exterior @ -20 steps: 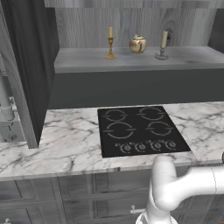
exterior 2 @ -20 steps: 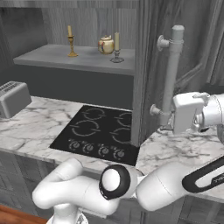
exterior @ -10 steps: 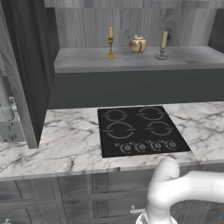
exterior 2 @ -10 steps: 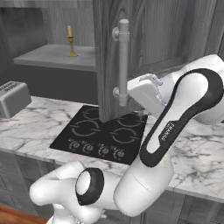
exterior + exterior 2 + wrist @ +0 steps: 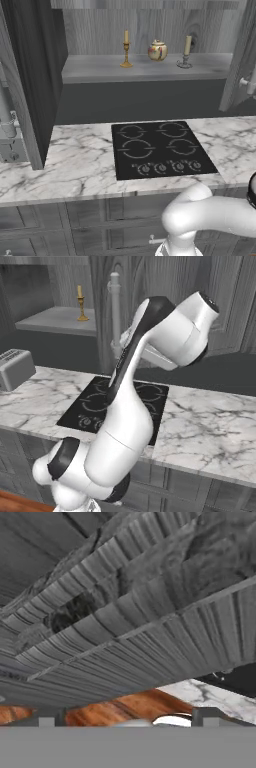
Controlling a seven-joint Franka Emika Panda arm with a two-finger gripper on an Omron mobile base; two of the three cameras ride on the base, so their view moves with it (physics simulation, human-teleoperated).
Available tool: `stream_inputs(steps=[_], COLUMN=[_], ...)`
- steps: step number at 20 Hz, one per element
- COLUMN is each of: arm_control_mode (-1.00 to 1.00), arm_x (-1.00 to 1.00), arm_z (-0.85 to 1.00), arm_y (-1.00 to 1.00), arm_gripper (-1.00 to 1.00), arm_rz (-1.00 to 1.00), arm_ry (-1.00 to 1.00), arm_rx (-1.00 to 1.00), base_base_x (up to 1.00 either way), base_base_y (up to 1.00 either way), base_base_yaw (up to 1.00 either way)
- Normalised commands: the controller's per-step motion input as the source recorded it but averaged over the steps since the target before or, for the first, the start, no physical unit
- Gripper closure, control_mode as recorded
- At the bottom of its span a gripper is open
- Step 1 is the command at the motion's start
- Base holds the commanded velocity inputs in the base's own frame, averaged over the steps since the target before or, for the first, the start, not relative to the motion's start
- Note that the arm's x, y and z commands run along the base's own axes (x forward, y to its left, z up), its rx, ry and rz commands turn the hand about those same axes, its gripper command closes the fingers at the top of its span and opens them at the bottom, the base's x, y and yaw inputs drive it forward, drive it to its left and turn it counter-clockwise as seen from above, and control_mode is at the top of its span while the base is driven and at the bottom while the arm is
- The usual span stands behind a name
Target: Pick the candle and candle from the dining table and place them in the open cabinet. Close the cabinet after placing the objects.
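Both candles stand on the shelf of the open cabinet (image 5: 145, 70): the thin yellow taper in a gold stick (image 5: 126, 48) (image 5: 80, 302) on the left, the stubby pale-olive candle on a grey base (image 5: 186, 50) on the right. My gripper (image 5: 128, 719) is open with nothing between its fingertips (image 5: 46, 718), close against the grey wood-grain face of the cabinet's right door (image 5: 102, 321). That door stands partly swung in, its silver bar handle (image 5: 115, 311) just beside my arm. The dining table is out of view.
A cream-and-gold jar (image 5: 157, 50) sits between the candles. The left door (image 5: 27, 75) stands wide open. Below lies a marble counter (image 5: 75, 165) with a black cooktop (image 5: 160, 150); a toaster (image 5: 15, 368) is at its left end.
The right door has swung in toward the cabinet, crossing the right base view from right to left, with my arm following it. It now hides the jar and olive candle there.
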Motion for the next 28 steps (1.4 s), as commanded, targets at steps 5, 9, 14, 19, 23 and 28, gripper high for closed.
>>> stream_inputs(steps=[5, 9, 14, 19, 23, 28], arm_control_mode=[-1.00, -1.00, -1.00, -1.00, -1.00, -1.00], arm_x=[0.46, 0.58, 0.61, 0.59, 0.67, 0.77], arm_z=[0.20, 0.09, 0.01, 0.00, 0.00, 0.00], arm_y=[0.80, 0.45, 0.34, 0.34, 0.16, 0.19], arm_gripper=[-1.00, -1.00, -1.00, -1.00, -1.00, -1.00], arm_rz=[-0.18, -0.11, -0.08, -0.06, -0.01, 0.00], arm_ry=[-0.16, -0.20, -0.23, -0.22, -0.17, -0.13], arm_rx=[-0.19, -0.14, -0.11, -0.10, -0.07, -0.06], base_base_x=[0.00, 0.00, 0.00, 0.00, 0.00, 0.00], base_base_y=[0.00, 0.00, 0.00, 0.00, 0.00, 0.00], base_base_yaw=[0.00, 0.00, 0.00, 0.00, 0.00, 0.00])
